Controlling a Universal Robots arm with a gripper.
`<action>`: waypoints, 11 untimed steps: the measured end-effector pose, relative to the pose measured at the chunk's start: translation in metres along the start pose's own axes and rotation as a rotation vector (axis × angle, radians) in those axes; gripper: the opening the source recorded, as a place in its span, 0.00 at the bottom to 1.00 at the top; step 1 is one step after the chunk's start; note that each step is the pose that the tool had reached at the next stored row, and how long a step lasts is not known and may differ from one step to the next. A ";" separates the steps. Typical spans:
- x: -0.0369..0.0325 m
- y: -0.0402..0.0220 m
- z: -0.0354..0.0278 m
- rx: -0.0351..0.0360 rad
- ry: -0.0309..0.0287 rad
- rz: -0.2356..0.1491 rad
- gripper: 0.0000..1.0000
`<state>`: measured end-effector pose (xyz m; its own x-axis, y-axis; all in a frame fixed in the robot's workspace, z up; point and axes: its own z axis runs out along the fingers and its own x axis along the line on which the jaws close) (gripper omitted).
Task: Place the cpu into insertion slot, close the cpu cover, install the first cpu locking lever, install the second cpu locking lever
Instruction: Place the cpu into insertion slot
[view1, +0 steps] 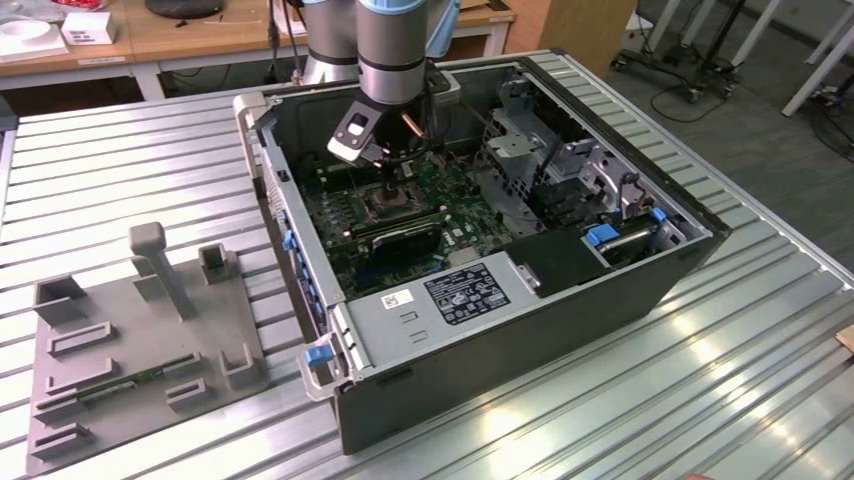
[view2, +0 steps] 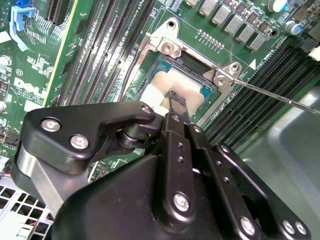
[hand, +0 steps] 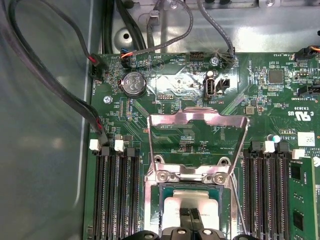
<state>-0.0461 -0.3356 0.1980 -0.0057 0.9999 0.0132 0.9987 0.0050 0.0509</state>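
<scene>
Motherboard (hand: 175, 90) carries one seated cpu (hand: 172, 215), one raised cpu cover (hand: 200, 119); fingers (view2: 178, 100) closed, empty.

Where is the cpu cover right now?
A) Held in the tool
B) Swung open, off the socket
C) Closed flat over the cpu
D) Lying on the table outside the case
B: in the first wrist view the cover is swung back over the board beyond the socket, and the cpu lies uncovered in the socket with the tool at its face.
</scene>
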 end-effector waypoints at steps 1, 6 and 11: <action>0.0000 0.0000 0.0001 -0.0001 0.0002 0.000 0.11; 0.0000 0.0000 0.0002 -0.0002 0.0003 0.000 0.11; 0.0002 0.0004 -0.0062 -0.0004 0.0007 0.000 0.11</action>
<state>-0.0461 -0.3355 0.2042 -0.0056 0.9999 0.0139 0.9987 0.0049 0.0513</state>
